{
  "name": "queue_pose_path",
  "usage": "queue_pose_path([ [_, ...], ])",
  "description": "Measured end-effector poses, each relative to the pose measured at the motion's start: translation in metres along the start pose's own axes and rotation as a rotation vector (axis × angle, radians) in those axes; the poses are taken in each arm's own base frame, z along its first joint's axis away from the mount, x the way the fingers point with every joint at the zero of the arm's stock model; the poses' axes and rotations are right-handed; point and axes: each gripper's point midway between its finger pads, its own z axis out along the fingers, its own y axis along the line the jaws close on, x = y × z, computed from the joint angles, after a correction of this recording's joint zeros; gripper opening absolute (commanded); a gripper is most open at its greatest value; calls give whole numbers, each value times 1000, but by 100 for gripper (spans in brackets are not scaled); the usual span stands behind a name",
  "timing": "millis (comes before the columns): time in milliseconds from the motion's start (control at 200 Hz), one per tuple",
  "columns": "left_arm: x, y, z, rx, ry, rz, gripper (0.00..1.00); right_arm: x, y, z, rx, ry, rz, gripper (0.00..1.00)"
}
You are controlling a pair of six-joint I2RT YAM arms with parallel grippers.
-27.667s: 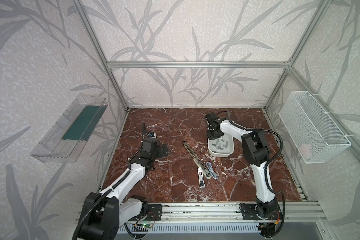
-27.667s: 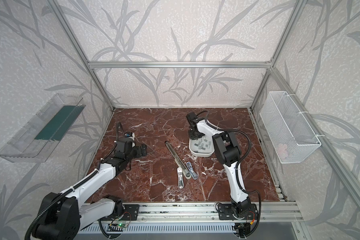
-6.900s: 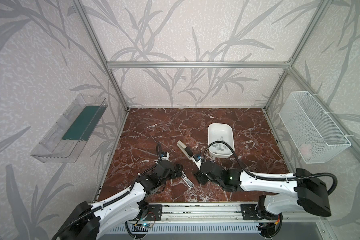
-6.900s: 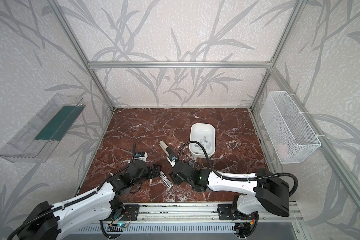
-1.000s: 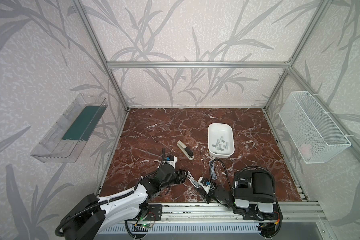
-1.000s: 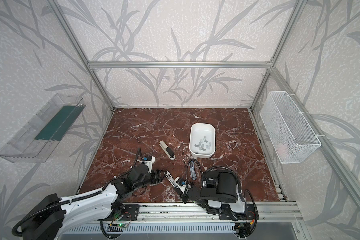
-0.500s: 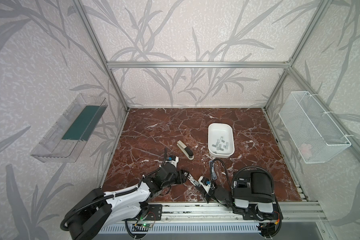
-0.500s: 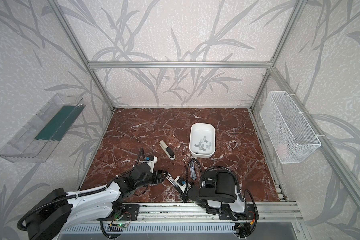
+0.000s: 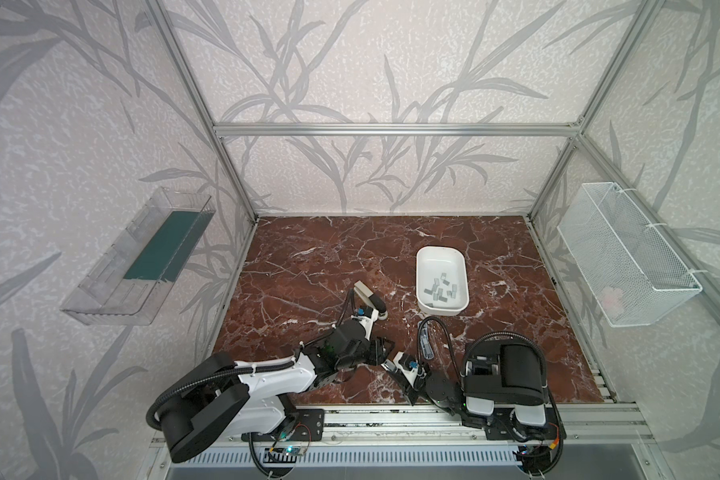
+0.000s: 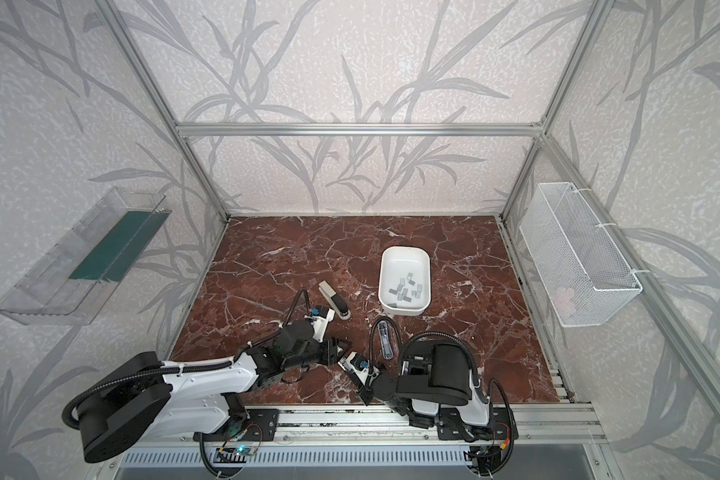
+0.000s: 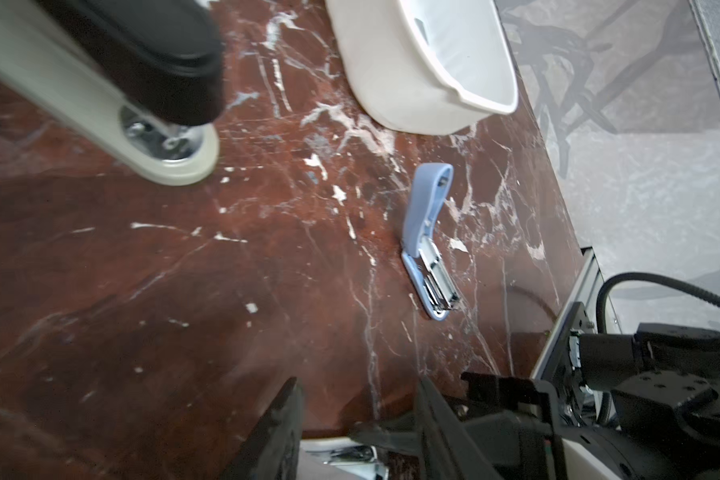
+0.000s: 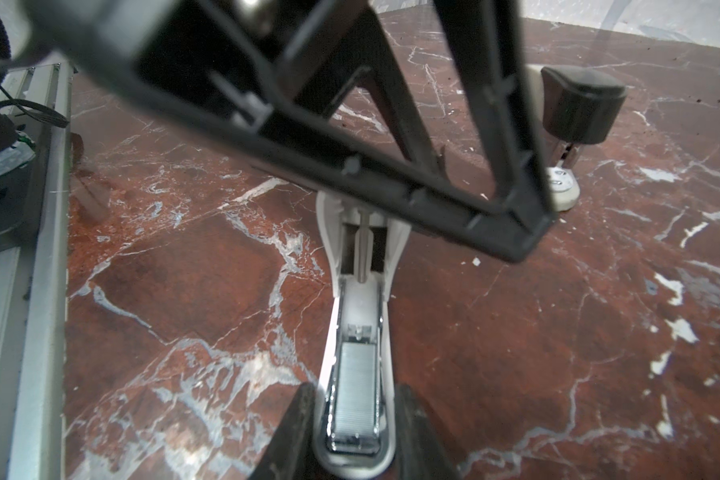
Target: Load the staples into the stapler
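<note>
The marble table (image 9: 308,266) is mostly bare. The white tray (image 9: 422,266) sits well back from me with the spare staples (image 9: 441,289) loose in it. Nearer, the black-topped stapler (image 10: 334,305) stands just beyond my left wrist and is not my concern.

My right pincer (image 12: 354,390) is clamped on the sides of the white stapler (image 12: 352,299). It lies opened, with a strip (image 12: 356,374) seated in its channel. My left pincer (image 11: 358,384) hangs over the far, hinged end. Whether it grips the lid or merely straddles it I cannot tell from so close.

The danger, I judge, is in closing. If the left pushes off-line, the body may twist in my right grip. The lid may also catch the strip and pop it out of the channel.
</note>
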Motion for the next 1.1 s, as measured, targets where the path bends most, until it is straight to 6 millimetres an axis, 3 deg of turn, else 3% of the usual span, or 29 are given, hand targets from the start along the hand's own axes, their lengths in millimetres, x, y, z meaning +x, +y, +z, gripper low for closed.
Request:
queue_pose_path([
  [275, 8, -17, 2, 21, -13, 77, 38, -1, -1, 2, -8, 0, 7, 21],
  [430, 20, -12, 11, 14, 9, 83, 36, -1, -1, 2, -11, -1, 8, 21],
  [765, 15, -4, 12, -23, -43, 77, 31, -2, -1, 2, -13, -8, 15, 22],
  [1100, 24, -12, 16, -86, -153, 153, 29, -2, -2, 2, -12, -8, 14, 26],
])
